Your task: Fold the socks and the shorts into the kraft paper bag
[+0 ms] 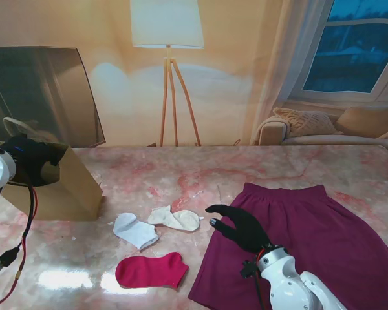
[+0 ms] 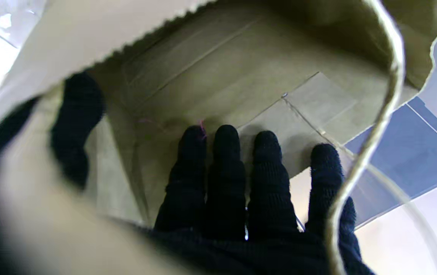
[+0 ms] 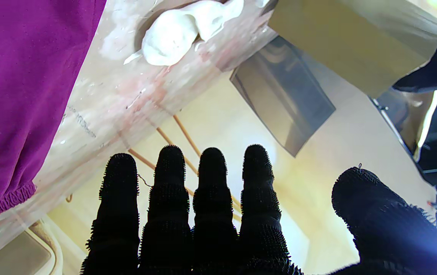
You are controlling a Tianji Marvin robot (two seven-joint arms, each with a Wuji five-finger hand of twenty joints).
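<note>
Socks lie loose on the pink marbled table top (image 1: 181, 174), and we take the brown kraft paper bag (image 1: 64, 190) at the far left as our landmark. Our left hand (image 1: 29, 158) in its black knit glove reaches into the mouth of that bag: the left wrist view shows four fingers (image 2: 226, 172) extended together along the inner paper wall and the thumb on the other side of the serrated edge, the hand open wide and not gripping the bag's rim, with the pale twisted cord handle (image 2: 375, 126) looping in front of it. To the right of the bag, a folded white sock (image 1: 135, 230) lies nearest it, a cream sock (image 1: 176, 218) just beyond that and touching or nearly touching it, and a magenta-red sock (image 1: 152, 270) nearer to us than both. Farther right of the bag, the wide purple shorts (image 1: 310, 239) lie spread flat. Our right hand (image 1: 240, 226), also gloved in black, hovers over the shorts' left edge with its fingers straight, parted from the thumb and holding nothing.
</note>
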